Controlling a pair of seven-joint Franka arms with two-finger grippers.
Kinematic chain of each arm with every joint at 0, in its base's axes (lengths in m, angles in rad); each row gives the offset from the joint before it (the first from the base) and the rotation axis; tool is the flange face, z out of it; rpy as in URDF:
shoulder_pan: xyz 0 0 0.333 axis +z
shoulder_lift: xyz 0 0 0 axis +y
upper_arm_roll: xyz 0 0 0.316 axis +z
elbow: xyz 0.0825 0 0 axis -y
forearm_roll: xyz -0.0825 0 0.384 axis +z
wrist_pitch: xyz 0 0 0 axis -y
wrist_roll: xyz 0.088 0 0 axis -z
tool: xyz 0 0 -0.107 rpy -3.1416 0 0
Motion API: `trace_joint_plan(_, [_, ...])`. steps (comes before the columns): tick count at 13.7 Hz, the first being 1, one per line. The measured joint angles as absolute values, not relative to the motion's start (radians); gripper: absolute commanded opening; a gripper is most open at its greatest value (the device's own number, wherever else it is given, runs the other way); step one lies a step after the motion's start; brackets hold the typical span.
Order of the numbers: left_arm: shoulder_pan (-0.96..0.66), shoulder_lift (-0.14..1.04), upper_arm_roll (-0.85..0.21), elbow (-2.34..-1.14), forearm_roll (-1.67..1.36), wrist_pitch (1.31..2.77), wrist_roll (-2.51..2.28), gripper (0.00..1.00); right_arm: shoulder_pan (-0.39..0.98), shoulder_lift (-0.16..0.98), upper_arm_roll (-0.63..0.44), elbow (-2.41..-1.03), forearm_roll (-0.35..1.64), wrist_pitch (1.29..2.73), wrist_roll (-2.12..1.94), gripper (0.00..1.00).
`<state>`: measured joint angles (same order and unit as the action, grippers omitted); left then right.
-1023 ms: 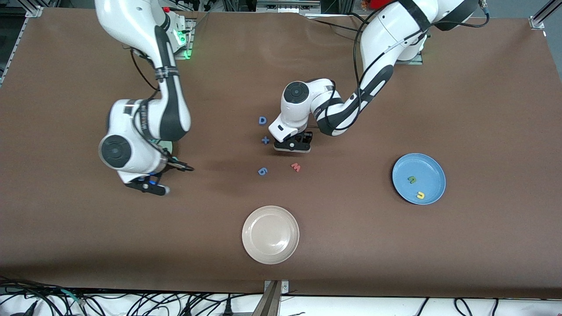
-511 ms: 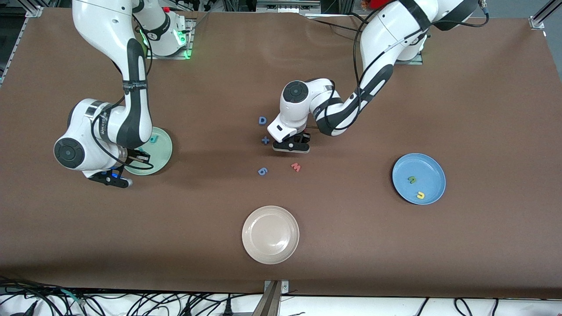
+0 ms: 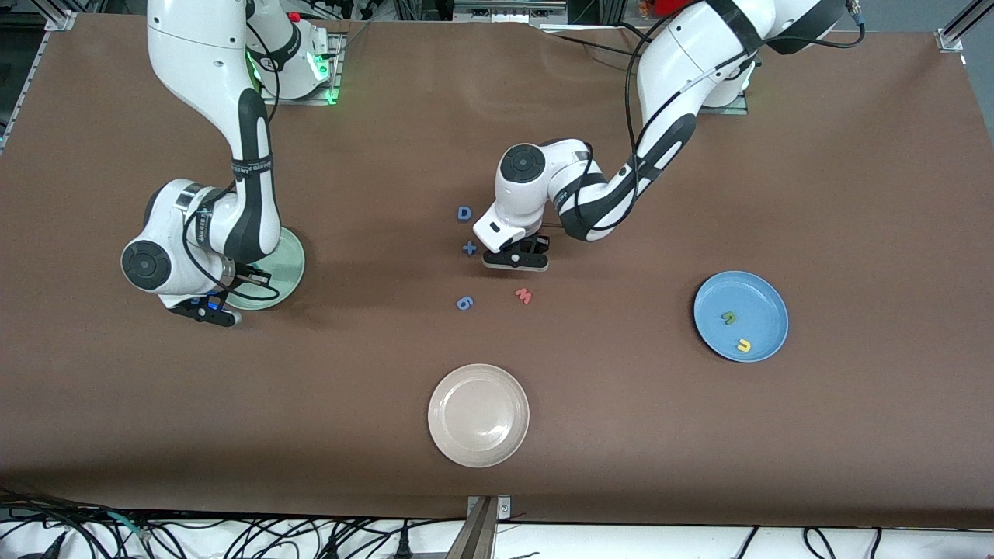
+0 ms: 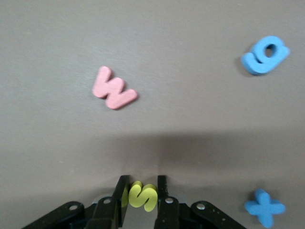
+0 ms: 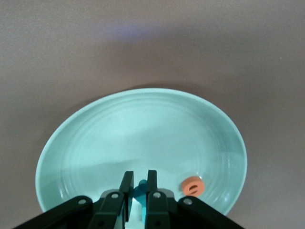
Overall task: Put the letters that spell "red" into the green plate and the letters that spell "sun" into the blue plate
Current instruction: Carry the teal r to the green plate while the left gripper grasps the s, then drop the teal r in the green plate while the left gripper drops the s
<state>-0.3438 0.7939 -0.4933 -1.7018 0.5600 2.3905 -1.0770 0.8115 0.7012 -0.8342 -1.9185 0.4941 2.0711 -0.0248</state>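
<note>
Jaws first: my left gripper (image 4: 142,191) is pinched on the yellow "s" (image 4: 141,195), low at the table mat (image 3: 621,435) near its middle; my right gripper (image 5: 138,183) is pressed onto a small teal letter (image 5: 140,190), whose shape I cannot read, just above the green plate (image 5: 95,143).

Readable pieces around my left jaws: a pink "w" (image 4: 113,88), a blue "6" or "g" (image 4: 265,55) and a blue plus sign (image 4: 265,207), all flat on the mat and apart from one another. In the front view a blue capital "D" (image 3: 464,213) lies farther from the camera than the plus sign. White lettering runs on black bands around my right arm, too small to read.

An orange "e" (image 5: 193,186) lies inside the green plate close to its rim, just beside my right fingers (image 5: 126,188). The blue plate (image 3: 714,299) sits toward the left arm's end of the table with a green "n" (image 3: 728,317) and a yellow "u" (image 3: 744,345) in it. A beige plate (image 3: 478,415) sits nearest the front camera.

My left arm reaches from its base to the table's middle, wrist bent straight down. My right arm folds at the elbow, its wrist covering part of the green plate in the front view.
</note>
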Motion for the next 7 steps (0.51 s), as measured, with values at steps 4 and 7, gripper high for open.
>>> trace_joint_plan(4, [-0.242,0.793,-0.521,-1.622,0.53,2.218,-0.971,0.13,0.812,0.715,-0.834,-1.92,0.507,2.083,-0.037,0.99])
trace_joint_plan(7, [-0.121,0.784,-0.563,-1.512,0.455,2.028,-0.783,0.13,0.812,0.714,-0.834,-1.919,0.508,2.083,-0.04,1.0])
